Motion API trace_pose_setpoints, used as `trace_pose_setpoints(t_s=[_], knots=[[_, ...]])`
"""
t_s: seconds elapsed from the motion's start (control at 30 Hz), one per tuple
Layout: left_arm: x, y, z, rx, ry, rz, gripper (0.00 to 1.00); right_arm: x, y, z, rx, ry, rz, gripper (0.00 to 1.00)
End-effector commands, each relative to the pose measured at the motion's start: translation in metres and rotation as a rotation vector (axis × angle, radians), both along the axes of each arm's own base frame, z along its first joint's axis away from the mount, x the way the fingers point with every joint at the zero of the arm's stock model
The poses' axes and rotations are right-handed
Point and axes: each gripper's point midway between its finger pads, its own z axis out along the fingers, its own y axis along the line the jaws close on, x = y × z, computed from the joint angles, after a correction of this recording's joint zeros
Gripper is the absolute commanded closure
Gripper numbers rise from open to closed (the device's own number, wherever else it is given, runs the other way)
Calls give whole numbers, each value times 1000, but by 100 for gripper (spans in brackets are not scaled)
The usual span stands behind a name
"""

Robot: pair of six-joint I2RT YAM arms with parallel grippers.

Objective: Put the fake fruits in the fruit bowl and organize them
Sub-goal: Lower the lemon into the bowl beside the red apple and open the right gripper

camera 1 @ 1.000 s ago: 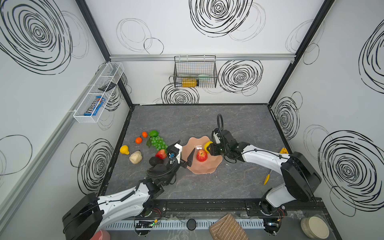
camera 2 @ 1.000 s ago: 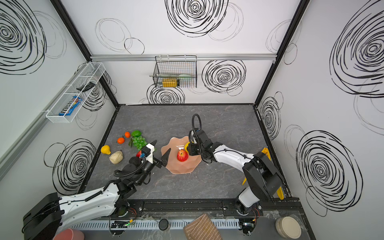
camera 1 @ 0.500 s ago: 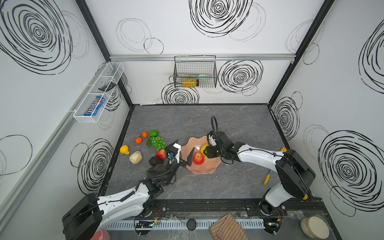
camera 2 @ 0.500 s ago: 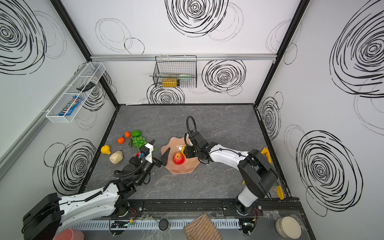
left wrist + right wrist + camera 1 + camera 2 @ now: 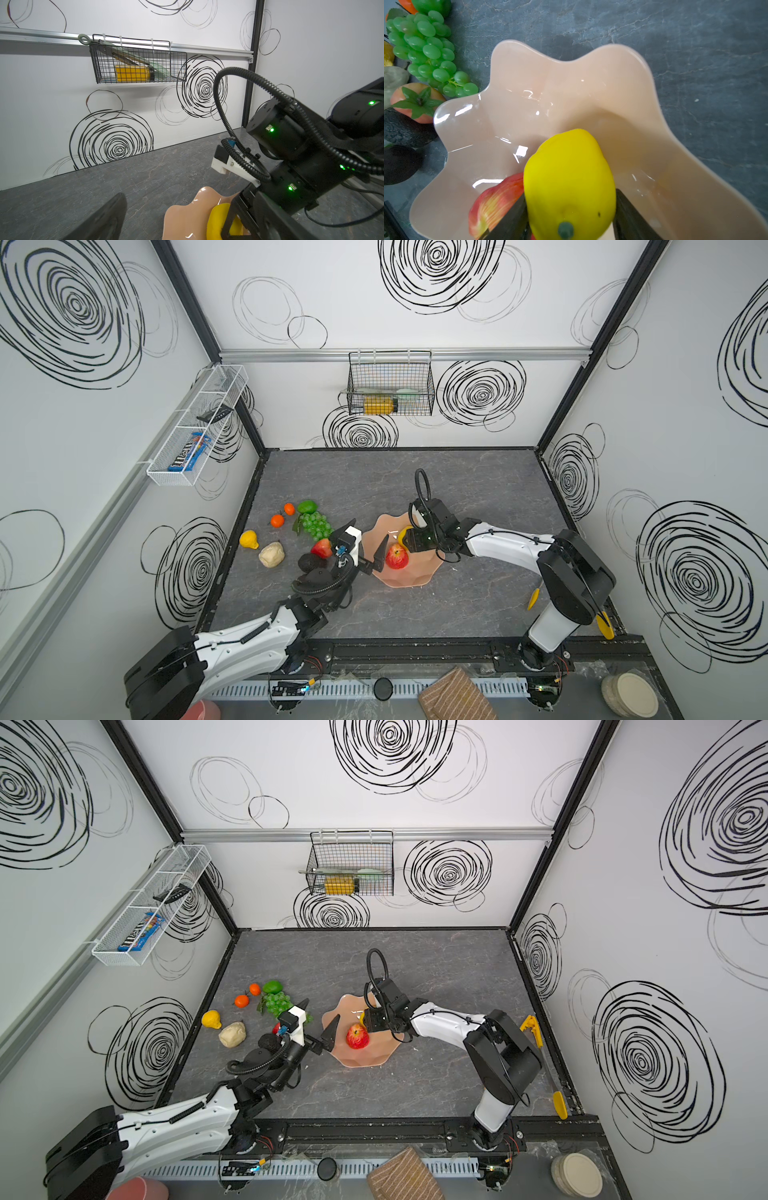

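1. Fingers of the right gripper flank the glossy yellow plastic lemon inside the wavy peach-pink fruit bowl, beside the red plastic apple; whether they are pinching or slack is unclear.
2. The left gripper, fingers spread and empty, hovers at the rim, probably to yield room.

Two oranges, one apple, one fruit bowl
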Motion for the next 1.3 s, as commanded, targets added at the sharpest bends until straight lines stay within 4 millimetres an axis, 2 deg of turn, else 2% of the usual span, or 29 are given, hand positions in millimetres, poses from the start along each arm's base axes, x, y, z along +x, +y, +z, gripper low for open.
trace_pose_setpoints(t_s=[0.0,0.33,0.6,0.77,0.83,1.27], knots=[[-1,8,13,-47,-43,23,1,4,-3,-1,-29,5,-18,36],[0,6,11,-36,-40,22,1,9,2,4,-10,-3,-9,33],[1,6,11,-36,-39,21,0,11,-7,10,-33,-33,-32,27],[1,5,10,-34,-34,22,0,11,-9,11,-35,-37,-34,26],[1,5,9,-33,-34,23,4,11,-9,12,-32,-39,-33,26],[4,4,7,-28,-25,26,4,11,-12,26,-26,-71,-30,24]])
